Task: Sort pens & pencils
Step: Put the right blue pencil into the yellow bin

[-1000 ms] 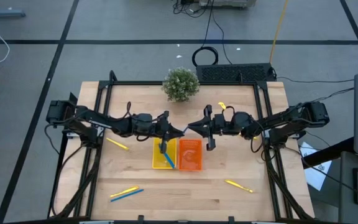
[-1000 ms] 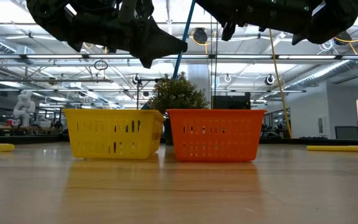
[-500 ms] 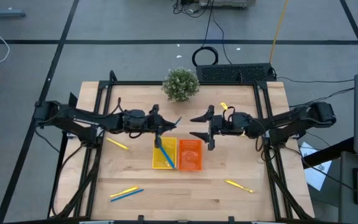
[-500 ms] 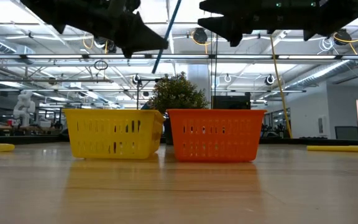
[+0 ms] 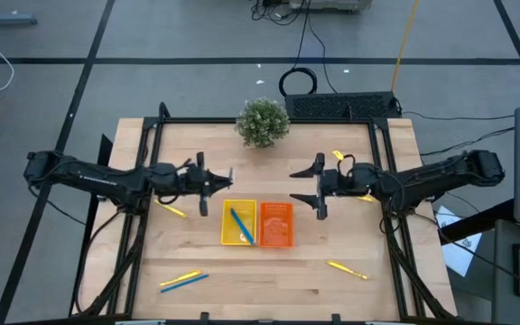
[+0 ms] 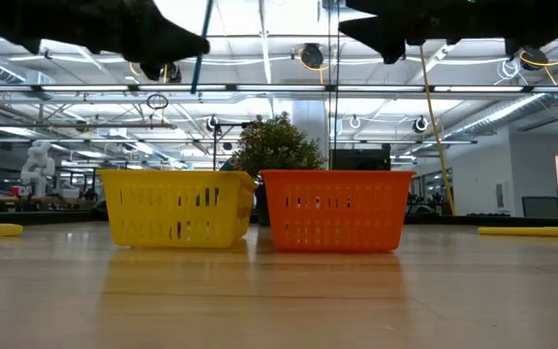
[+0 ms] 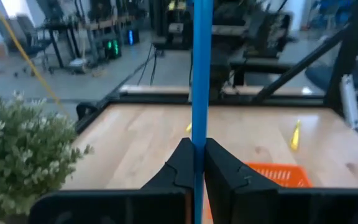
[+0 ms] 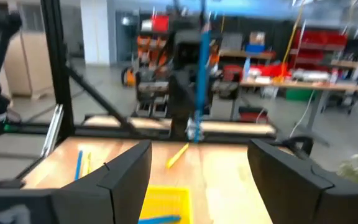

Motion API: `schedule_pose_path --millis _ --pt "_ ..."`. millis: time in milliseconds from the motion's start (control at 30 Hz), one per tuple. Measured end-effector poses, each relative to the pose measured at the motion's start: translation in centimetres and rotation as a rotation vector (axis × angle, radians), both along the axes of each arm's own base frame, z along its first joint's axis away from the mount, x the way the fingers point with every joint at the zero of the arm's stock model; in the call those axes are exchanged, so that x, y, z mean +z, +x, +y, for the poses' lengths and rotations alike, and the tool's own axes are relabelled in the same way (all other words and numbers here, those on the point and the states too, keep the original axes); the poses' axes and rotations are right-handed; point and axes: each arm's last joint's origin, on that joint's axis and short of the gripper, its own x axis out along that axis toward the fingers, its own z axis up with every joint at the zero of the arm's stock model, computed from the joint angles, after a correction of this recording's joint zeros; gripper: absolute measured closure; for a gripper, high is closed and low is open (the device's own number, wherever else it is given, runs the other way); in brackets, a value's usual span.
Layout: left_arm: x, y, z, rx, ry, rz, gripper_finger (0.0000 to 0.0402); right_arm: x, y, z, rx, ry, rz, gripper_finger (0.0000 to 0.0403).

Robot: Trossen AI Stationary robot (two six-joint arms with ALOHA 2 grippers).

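Observation:
A blue pen (image 7: 202,74) stands upright in my shut left gripper (image 7: 196,163), which hangs over the table's left half (image 5: 213,178), left of the yellow tray (image 5: 227,236). The low view shows this pen (image 6: 201,48) high above the trays. Another blue pen (image 5: 240,226) lies in the yellow tray. The orange tray (image 5: 276,224) stands right of it. My right gripper (image 5: 311,186) hovers open and holds nothing, right of the trays. Loose yellow pencils (image 5: 171,208) (image 5: 346,269) and a yellow and blue pair (image 5: 184,281) lie on the table. My left gripper pinches the blue pen's shaft (image 7: 199,144) between its two fingers. The fingers point level from the table's left side and lie across the pen. The pen stands nearly upright, most of its length above the fingers, lifted clear of table and trays.
A potted plant (image 5: 263,121) stands at the table's far edge, between the arms. More yellow pencils (image 5: 338,156) (image 5: 366,198) lie near my right arm. Bare wood (image 5: 269,280) stretches along the near side.
My left gripper has drawn back toward the table's left edge and risen a little, carrying the blue pen upright away from above the yellow tray. My right gripper has opened wide and pulled back toward the right edge.

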Motion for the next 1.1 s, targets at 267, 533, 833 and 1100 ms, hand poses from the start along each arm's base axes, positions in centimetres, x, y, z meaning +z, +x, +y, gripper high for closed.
schedule_pose_path --millis 267,533,833,1100 --pt "-0.3 -1.6 -0.4 -0.031 -0.004 -0.088 0.0388 -1.2 -2.1 -0.1 -0.007 -0.014 -0.168 0.0149" --pt "-0.5 -1.5 -0.4 -0.027 -0.001 -0.075 0.0388 -1.6 -2.9 -0.2 -0.007 -0.006 -0.242 0.0149" --pt "-0.6 -1.5 -0.4 -0.03 -0.002 -0.072 0.0387 -1.6 -2.9 -0.2 -0.006 -0.002 -0.242 0.0149" --pt "-1.4 0.3 -1.4 -0.14 0.012 0.017 0.0388 -1.6 -2.9 -0.2 -0.006 -0.002 -0.242 0.0149"
